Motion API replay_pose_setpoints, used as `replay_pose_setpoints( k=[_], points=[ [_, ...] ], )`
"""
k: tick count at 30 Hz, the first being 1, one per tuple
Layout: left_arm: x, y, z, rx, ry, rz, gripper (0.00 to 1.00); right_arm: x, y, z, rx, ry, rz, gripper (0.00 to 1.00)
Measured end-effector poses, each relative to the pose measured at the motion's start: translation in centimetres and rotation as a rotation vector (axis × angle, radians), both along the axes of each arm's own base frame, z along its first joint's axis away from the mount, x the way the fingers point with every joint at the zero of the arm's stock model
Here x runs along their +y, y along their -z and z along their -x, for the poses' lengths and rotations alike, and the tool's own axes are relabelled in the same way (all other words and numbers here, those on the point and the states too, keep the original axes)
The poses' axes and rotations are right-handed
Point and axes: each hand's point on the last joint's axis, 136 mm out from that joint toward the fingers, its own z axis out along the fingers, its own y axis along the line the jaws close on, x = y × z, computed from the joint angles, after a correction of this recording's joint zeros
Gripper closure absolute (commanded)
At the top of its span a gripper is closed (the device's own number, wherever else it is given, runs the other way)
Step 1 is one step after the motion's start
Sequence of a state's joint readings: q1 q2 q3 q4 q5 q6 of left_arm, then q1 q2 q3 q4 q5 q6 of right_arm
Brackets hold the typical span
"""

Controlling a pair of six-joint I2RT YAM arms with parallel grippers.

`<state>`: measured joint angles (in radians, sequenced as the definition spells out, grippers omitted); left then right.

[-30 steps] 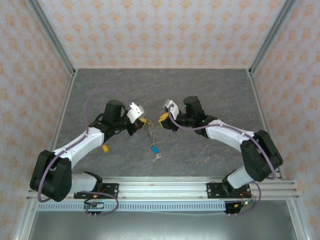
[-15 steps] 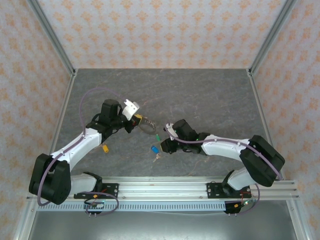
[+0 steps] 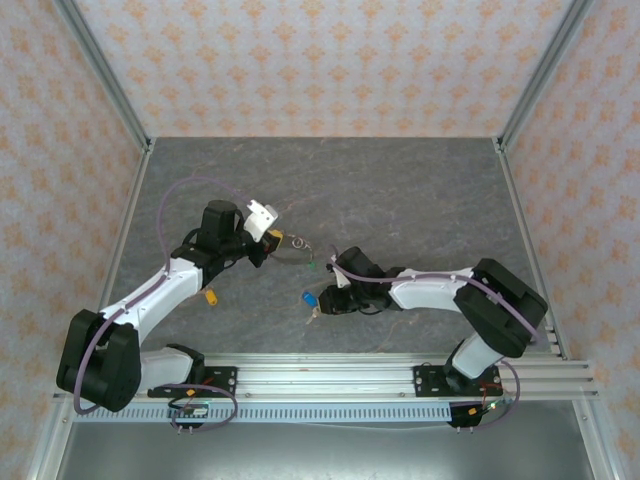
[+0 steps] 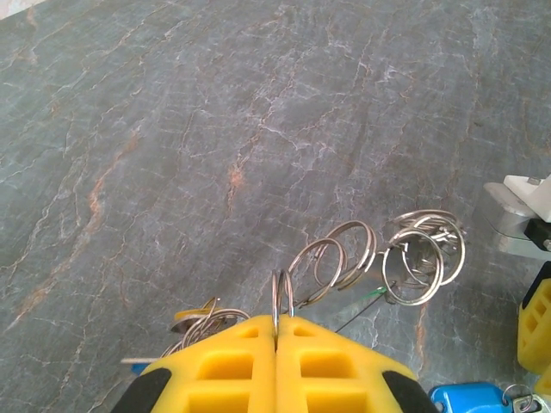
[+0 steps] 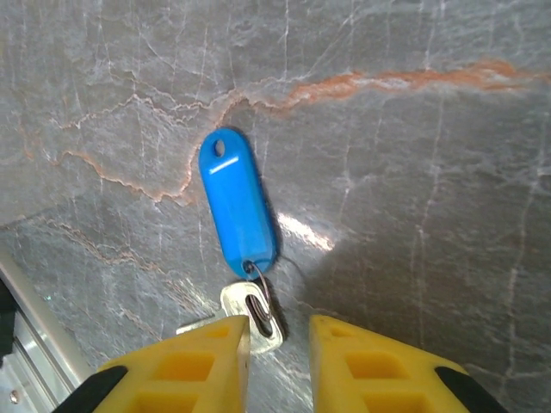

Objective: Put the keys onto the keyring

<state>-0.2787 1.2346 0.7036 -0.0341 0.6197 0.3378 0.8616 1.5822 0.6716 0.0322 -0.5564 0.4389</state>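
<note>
top external
left gripper [image 3: 272, 237]: at 10 o'clock from the table's [image 3: 420, 190] middle, fingers closed on the keyring [image 3: 292, 245], which sticks out toward 4 o'clock.
right gripper [image 3: 325, 300]: at 5 o'clock from the keyring, just beside the blue key [image 3: 309, 298].
green tag [image 3: 313, 265]: between keyring and blue key.
yellow-orange key [image 3: 211, 296]: on the table, at 7 o'clock from the left gripper.

left wrist
left gripper [image 4: 276, 331]: fingers pressed together, pinching one thin silvery loop of the keyring [image 4: 331, 258]; more loops trail toward 2 o'clock.

right wrist
right gripper [image 5: 280, 331]: fingers narrowly apart, clamping nothing.
blue key [image 5: 238, 206]: flat on the table, tag toward 12 o'clock, silvery end at 6 o'clock against the 9 o'clock finger.
</note>
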Motion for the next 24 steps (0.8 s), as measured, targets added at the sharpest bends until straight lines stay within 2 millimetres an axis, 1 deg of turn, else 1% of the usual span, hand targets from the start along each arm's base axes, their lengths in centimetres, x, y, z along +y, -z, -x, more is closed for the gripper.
replay_pose_setpoints(
  k=[4,8,12,14,18,21,24],
  points=[
    [0.0,0.0,0.0,0.003,0.0,-0.001,1.0,0.4,0.4,0.0,0.021,0.007,-0.015,0.76],
    [0.0,0.1,0.1,0.004,0.0,-0.001,1.0,0.6,0.4,-0.1,0.027,0.014,-0.023,0.77],
    [0.0,0.2,0.1,0.008,0.0,-0.002,1.0,0.8,0.5,-0.2,0.029,0.018,-0.03,0.81],
    [0.0,0.2,0.2,0.011,0.0,-0.003,1.0,0.9,0.5,-0.3,0.026,0.018,-0.032,0.84],
    [0.1,0.4,0.3,0.021,0.0,-0.006,1.0,1.1,0.6,-0.5,0.025,0.021,-0.041,0.87],
    [0.1,0.4,0.3,0.024,0.0,-0.007,1.0,1.4,0.6,-0.6,0.018,0.02,-0.051,0.93],
    [0.1,0.5,0.4,0.027,0.001,-0.007,1.0,1.6,0.4,-0.8,0.009,0.02,-0.062,0.95]
  ],
)
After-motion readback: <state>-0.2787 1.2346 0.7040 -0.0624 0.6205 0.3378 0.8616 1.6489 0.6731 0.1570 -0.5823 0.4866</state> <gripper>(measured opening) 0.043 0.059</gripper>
